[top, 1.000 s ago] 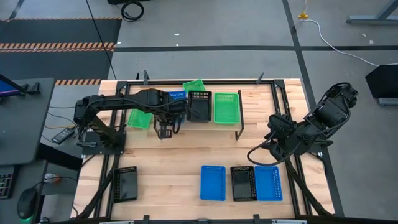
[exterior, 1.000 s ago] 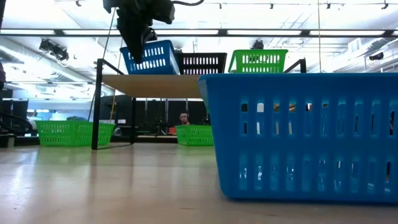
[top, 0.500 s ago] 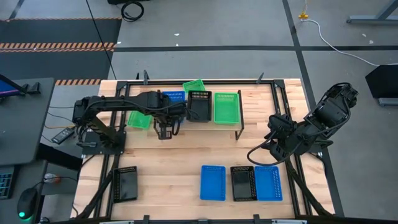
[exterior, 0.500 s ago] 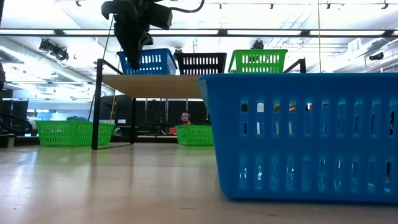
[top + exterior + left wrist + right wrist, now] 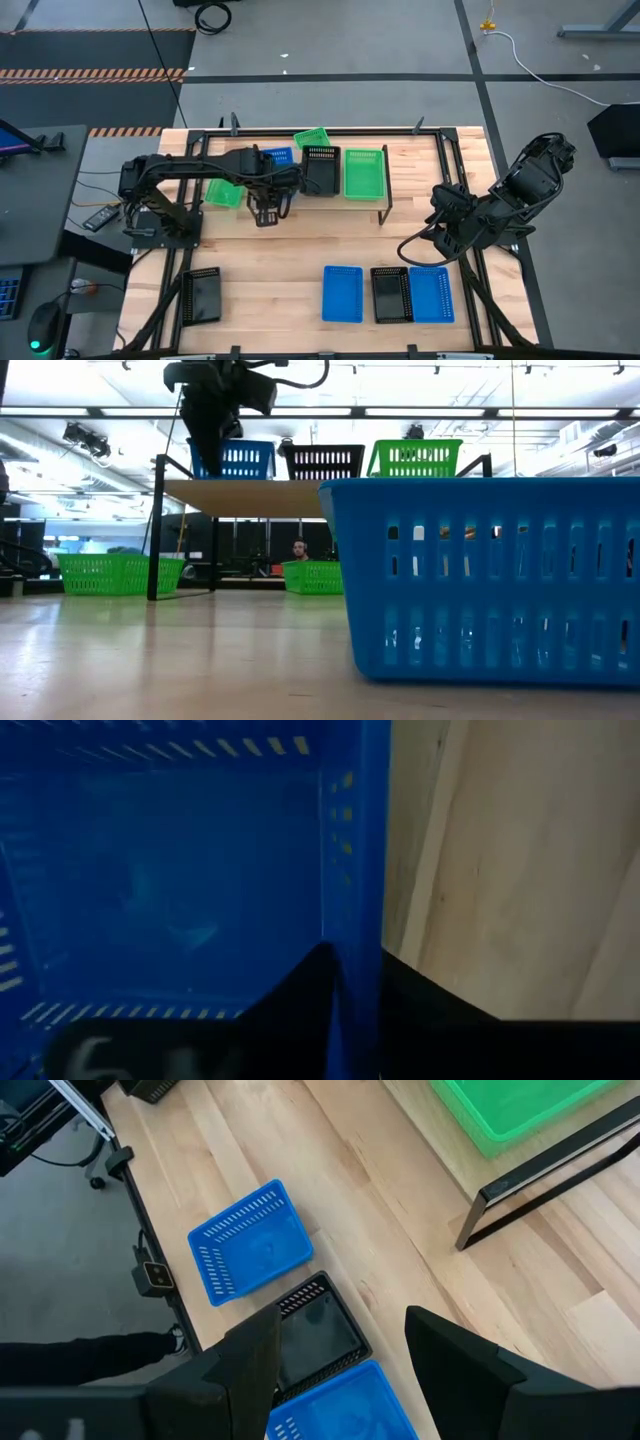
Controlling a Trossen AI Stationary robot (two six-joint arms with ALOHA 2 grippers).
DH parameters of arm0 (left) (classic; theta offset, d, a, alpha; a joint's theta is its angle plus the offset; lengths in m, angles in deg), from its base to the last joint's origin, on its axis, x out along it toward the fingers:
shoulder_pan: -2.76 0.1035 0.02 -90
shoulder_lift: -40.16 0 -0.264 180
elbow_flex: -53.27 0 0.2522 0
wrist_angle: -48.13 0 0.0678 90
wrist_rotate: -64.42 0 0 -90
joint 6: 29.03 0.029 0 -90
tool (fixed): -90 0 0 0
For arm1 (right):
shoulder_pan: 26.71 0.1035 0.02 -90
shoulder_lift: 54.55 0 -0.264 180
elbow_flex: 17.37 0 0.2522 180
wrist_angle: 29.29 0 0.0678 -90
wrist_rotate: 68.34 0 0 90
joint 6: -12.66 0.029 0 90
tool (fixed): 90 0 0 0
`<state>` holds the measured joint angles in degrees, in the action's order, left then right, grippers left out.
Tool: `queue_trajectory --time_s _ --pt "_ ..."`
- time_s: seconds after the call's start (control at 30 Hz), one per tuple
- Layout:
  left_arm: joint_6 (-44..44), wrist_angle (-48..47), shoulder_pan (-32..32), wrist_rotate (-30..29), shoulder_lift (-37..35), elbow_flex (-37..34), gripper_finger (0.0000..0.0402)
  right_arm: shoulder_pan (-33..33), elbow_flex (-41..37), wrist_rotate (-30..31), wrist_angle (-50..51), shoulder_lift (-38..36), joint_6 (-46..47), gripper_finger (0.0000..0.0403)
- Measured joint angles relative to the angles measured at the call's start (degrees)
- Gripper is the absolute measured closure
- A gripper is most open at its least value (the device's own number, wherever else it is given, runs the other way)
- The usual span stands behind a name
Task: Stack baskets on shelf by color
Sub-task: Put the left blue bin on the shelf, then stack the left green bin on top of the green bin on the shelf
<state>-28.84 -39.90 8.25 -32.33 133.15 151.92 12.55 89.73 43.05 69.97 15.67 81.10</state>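
Shelf (image 5: 385,172): low rack at the far side of the table, light plank top on black wire legs.

On the shelf, from the left arm's end:
- Blue basket (image 5: 232,459), now level on the plank. A second ago it hung tilted, one end raised off the shelf; half a second ago it was nearly flat.
- Black basket (image 5: 321,170), beside the blue one, unchanged.
- Green basket (image 5: 363,173), at the right arm's end, unchanged.

Left gripper (image 5: 262,203): at the shelf's near-left edge, over the blue basket's wall. In the left wrist view the two fingers (image 5: 300,990) straddle that wall, one inside the basket, one outside. The grip was tight a second ago; the fingers have begun to part, and whether they still pinch the wall I cannot tell.

Elsewhere on the table, all unmoved:
- Green basket (image 5: 224,191), on the tabletop beside the shelf's left end.
- Green basket (image 5: 311,137), tilted, behind the shelf.
- Black basket (image 5: 201,295), near-left.
- Near-right row: blue basket (image 5: 343,293), black basket (image 5: 391,294), blue basket (image 5: 431,294), the last two touching.

Right gripper (image 5: 335,1350): fingers about half open, holding nothing, above the near-right row, unchanged.
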Motion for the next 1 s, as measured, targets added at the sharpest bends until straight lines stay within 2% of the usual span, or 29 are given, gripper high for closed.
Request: queue_trajectory --time_s 0.27,0.5,0.73,1.0 --pt "0.0 -2.8 0.0 -0.5 0.0 3.5 0.031 0.0 0.0 0.0 0.0 0.0 0.0 0.0183" --pt "0.5 -3.4 0.0 -0.9 -0.1 8.5 0.0308 0.0 0.0 0.0 0.0 0.0 0.0 0.0183" --pt "0.7 -15.0 0.3 -4.6 -0.2 15.3 0.0314 0.0 0.0 0.0 0.0 0.0 0.0 0.0183" --pt "2.0 -15.7 4.6 -2.2 -10.1 15.9 0.0308 0.0 0.0 0.2 0.0 0.0 0.2 0.0183"
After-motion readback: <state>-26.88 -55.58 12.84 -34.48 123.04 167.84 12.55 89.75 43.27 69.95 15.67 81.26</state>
